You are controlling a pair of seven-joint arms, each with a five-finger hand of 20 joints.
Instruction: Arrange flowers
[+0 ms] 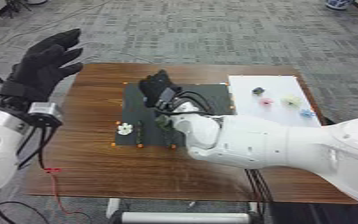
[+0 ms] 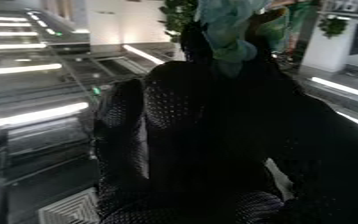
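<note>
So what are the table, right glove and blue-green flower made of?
The table looks like wood or laminate: brown, grainy, softly shiny. The glove looks like matte fabric; fine mesh shows. The flower seems smooth cloth or plastic, its petals thin, wavy.

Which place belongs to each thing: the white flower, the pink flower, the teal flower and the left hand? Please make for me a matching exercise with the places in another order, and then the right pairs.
Things:
1. White flower
2. Pink flower
3. Teal flower
4. Left hand

Places:
A. On the white board
B. Held in the right hand
C. Raised, by the left edge of the table
D. On the dark mat, near its left edge

Right pairs: 1-D, 2-A, 3-B, 4-C
</note>
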